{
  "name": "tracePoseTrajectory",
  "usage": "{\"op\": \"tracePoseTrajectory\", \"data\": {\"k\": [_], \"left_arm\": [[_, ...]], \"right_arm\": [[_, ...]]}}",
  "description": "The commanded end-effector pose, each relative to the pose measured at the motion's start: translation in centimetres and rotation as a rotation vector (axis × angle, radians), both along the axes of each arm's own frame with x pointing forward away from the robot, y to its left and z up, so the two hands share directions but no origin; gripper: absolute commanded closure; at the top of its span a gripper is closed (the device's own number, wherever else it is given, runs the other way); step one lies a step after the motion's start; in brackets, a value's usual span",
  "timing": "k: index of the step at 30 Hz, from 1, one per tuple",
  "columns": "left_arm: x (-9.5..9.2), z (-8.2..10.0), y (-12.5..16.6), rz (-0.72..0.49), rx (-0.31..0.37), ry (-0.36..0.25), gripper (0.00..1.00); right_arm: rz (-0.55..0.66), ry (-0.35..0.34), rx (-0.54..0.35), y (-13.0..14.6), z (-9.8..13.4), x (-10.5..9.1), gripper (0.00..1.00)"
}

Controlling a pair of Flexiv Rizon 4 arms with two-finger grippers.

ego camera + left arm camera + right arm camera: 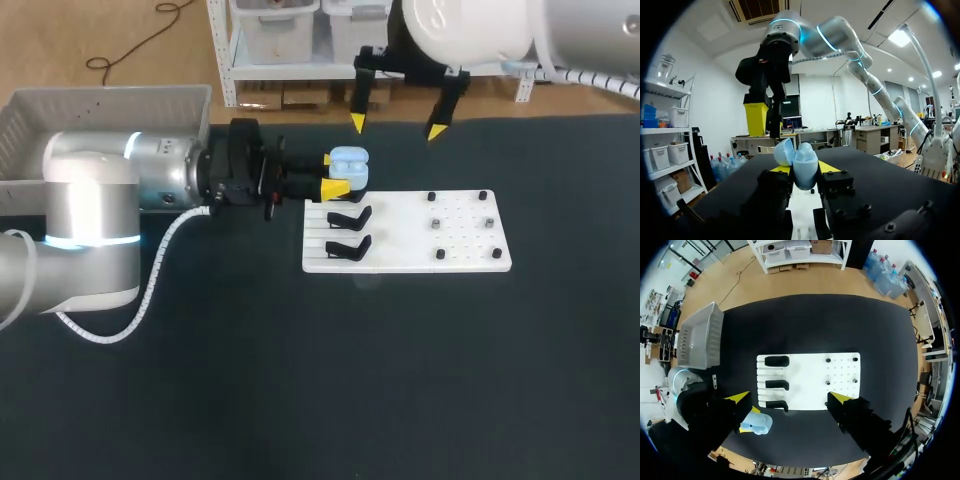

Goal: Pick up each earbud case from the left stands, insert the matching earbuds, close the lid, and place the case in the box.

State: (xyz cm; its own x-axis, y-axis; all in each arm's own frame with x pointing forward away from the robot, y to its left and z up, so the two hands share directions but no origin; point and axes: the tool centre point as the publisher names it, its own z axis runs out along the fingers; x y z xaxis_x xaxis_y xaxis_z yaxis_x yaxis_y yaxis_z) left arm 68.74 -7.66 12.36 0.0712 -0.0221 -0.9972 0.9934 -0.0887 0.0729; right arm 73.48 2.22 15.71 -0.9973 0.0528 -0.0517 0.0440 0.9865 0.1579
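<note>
I had the left tool (337,174) clenched on the blue earbud case (351,166), between its fingertips, lid open, presumably for loading. Right tool (397,127) hung released and empty, above and ahead.

pale blue earbud case (350,168), lid open, held in left gripper (334,172), grey box (110,96) far left

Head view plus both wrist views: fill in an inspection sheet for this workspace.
Surface: black table, white board lying on it.
Job's things: light-blue earbud case, lid open; three black stands, bare; grey box at the table's edge.
Clutter: small dark pieces on the board, unidentifiable.
Grippers: left gripper shut on the case; right gripper open, empty, above the table.
Cables: white coiled cable along the left arm.
Surroundings: white shelves with storage boxes, water bottles.
</note>
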Motion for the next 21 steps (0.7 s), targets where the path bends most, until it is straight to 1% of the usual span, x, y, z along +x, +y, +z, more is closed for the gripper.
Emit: {"op": "tracePoseTrajectory", "data": {"k": [1, 8, 21], "left_arm": [[-0.1, 0.0, 0.0, 0.003, 0.000, -0.002, 1.00], [-0.1, 0.0, 0.0, 0.003, 0.000, -0.002, 1.00], [-0.1, 0.0, 0.0, 0.003, 0.000, -0.002, 1.00]], "right_arm": [[0.008, 0.025, -0.010, 0.6, -0.9, 0.6, 0.00], [0.024, 0.052, -0.015, 0.8, -1.3, 0.1, 0.00], [0.046, 0.100, 0.008, 0.7, -1.2, -2.5, 0.00]]}}
